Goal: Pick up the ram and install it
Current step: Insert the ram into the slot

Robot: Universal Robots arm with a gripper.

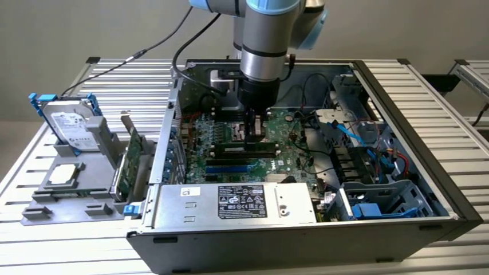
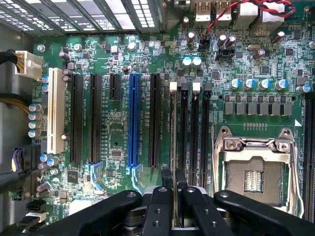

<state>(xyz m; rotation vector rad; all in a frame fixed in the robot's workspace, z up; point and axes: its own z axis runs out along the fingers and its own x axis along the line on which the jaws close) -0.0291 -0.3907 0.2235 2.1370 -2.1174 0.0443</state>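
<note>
The ram (image 2: 174,132) is a thin green stick that I see edge-on, running along the memory slots (image 2: 189,132) of the motherboard (image 2: 118,132). It lines up with the slot that has a white latch (image 2: 173,86) at its far end. My gripper (image 2: 174,182) is shut on the ram, with one black finger (image 2: 166,184) on each side of it. In the exterior view my gripper (image 1: 257,130) reaches straight down into the open computer case (image 1: 397,114), just above the black memory slots (image 1: 244,150). I cannot tell whether the stick is seated.
A CPU socket (image 2: 251,172) with a metal frame lies beside the memory slots, and a blue expansion slot (image 2: 133,118) lies on the other side. The power supply (image 1: 244,200) fills the left half of the case's front. On the exterior view's left stand a green expansion card (image 1: 134,160) and a hard drive (image 1: 73,123) in a grey holder.
</note>
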